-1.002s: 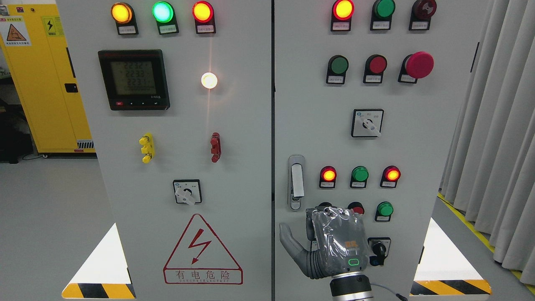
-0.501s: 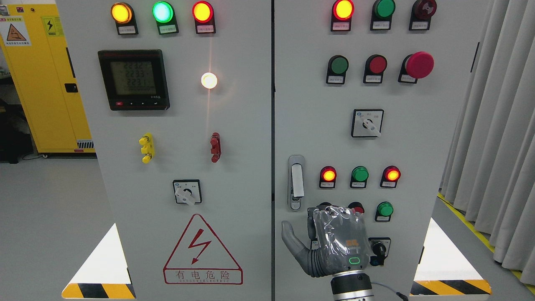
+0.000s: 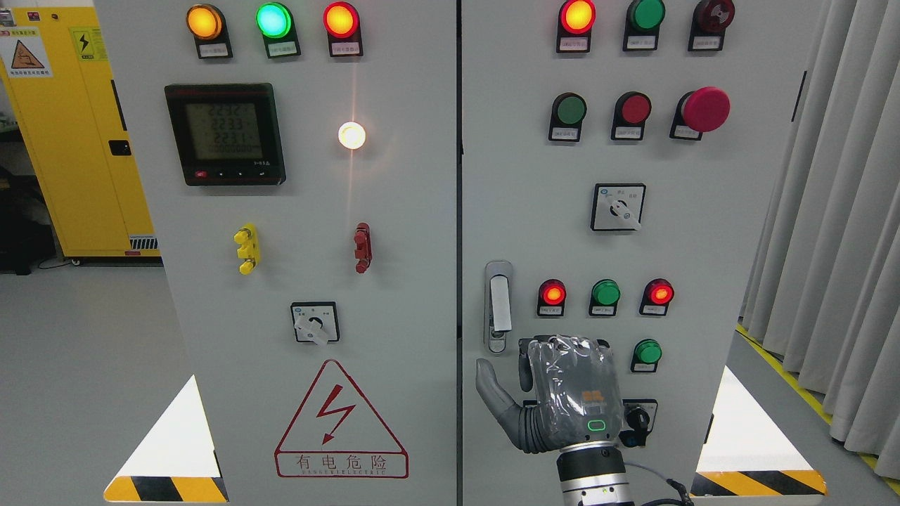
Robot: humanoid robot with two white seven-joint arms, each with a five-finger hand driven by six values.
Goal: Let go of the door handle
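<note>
Standing before a tall grey electrical cabinet with 2 doors [image 3: 394,211], the robot's right hand [image 3: 555,400], grey and wrapped in clear plastic film, is seen raised with its back to the camera, the arm entering at the bottom edge right of the middle. The thumb [image 3: 490,390] is spread out to the left and nothing is held; the other fingers are bent toward the panel, their tips hidden behind the hand.

The silver vertical door handle [image 3: 498,306] is mounted on the right door near the centre seam, just above and to the left of the hand and apart from it. Part of a row of buttons is covered by the hand; a green round button [image 3: 647,351] is left showing at its right, and a black key switch [image 3: 638,420] is partly hidden at the wrist.

On the left door, 3 lit lamps are counted at the top, with a black digital meter [image 3: 225,133], a white lit lamp [image 3: 351,135] and a red triangular high-voltage warning sign [image 3: 341,422] below. A yellow metal cabinet [image 3: 63,140] is seen at far left and grey curtains [image 3: 837,211] at right.
</note>
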